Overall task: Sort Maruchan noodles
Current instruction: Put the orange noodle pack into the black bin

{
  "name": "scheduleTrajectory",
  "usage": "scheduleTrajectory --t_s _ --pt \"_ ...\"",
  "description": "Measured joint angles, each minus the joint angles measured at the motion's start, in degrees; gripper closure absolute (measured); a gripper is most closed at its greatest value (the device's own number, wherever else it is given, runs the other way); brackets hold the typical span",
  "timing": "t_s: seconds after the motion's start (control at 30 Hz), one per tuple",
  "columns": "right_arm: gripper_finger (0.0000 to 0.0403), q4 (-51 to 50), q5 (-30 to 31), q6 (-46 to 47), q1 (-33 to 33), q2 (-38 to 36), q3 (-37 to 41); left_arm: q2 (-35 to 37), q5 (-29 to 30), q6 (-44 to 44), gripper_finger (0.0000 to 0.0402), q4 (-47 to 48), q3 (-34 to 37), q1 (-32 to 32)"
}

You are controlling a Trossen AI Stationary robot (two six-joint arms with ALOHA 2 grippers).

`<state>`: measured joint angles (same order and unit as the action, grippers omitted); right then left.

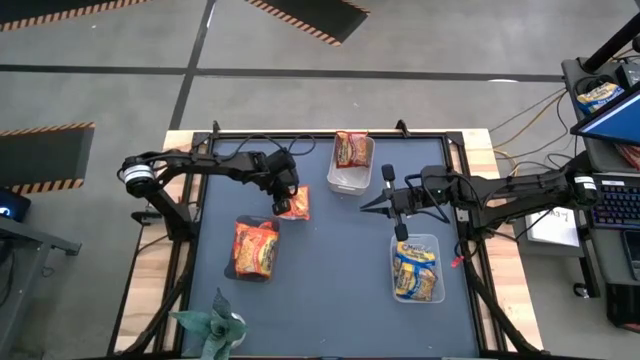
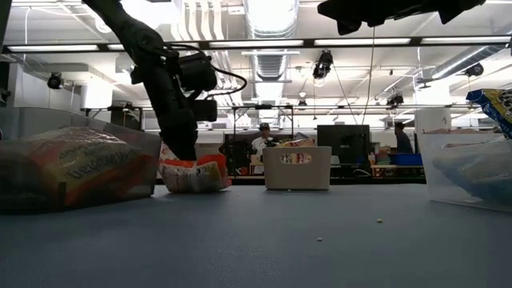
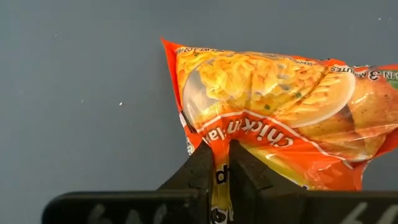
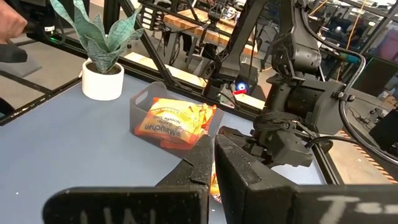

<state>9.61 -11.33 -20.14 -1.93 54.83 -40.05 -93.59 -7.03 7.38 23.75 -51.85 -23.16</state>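
Observation:
My left gripper [image 1: 283, 203] is over the table's middle left, shut on an orange-red noodle packet [image 1: 297, 204] that also shows in the low view [image 2: 194, 174]. Two more orange packets lie in the dark grey tub at the near left [image 1: 254, 248]. Another orange packet sits in the far tub [image 1: 350, 150]. Blue-and-yellow packets fill the tub at the near right [image 1: 416, 270]. My right gripper [image 1: 374, 203] hangs shut and empty above the table's middle, between the far tub and the near-right tub. My left gripper pinches the orange packet between its two fingers by one crinkled edge [image 3: 219, 167]. The fingers come from above, pointing down. The packet stands tilted below them, with its lower part [image 2: 196, 186] resting on the table.
A small potted plant [image 1: 215, 325] stands at the table's near left edge. Dark mat between the three tubs lies bare [image 1: 340, 270] but for the packet in my left gripper. A laptop and another blue packet sit on a stand beyond the table's right side [image 1: 603, 95]. People sit at desks in the room behind [image 2: 262, 140].

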Motion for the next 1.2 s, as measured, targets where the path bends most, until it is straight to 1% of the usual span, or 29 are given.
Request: scheduleTrajectory --t_s 0.1,0.33,0.47,0.67,0.93,1.0,1.13,1.17,1.2 --pt "0.0394 0.0 0.0 0.0 0.0 0.0 0.0 0.4 -0.1 -0.1 0.0394 0.1 -0.6 0.8" --pt "0.0394 0.0 0.0 0.0 0.0 0.0 0.0 4.5 -0.5 0.6 0.0397 -0.8 -1.2 3.8" --pt "0.0394 0.0 0.0 0.0 0.0 0.0 0.0 7.0 -3.2 2.5 0.0397 -2.7 -1.2 6.1" --pt "0.0394 0.0 0.0 0.0 0.0 0.0 0.0 10.9 -8.3 2.6 0.0397 -5.9 -1.2 9.3" --pt "0.0394 0.0 0.0 0.0 0.0 0.0 0.0 18.5 -8.9 -2.7 0.0397 -5.7 -2.1 15.2" --pt "0.0394 0.0 0.0 0.0 0.0 0.0 0.0 20.5 -8.9 -4.4 0.0397 -3.6 -3.1 17.3" --pt "0.0394 0.0 0.0 0.0 0.0 0.0 0.0 23.4 -8.5 -8.3 0.0397 4.7 -6.9 21.7" --pt "0.0394 0.0 0.0 0.0 0.0 0.0 0.0 23.8 -7.8 -9.2 0.0397 7.8 -8.3 22.9" --pt "0.0394 0.0 0.0 0.0 0.0 0.0 0.0 24.2 -5.6 -10.2 0.0397 11.9 -9.8 24.2"
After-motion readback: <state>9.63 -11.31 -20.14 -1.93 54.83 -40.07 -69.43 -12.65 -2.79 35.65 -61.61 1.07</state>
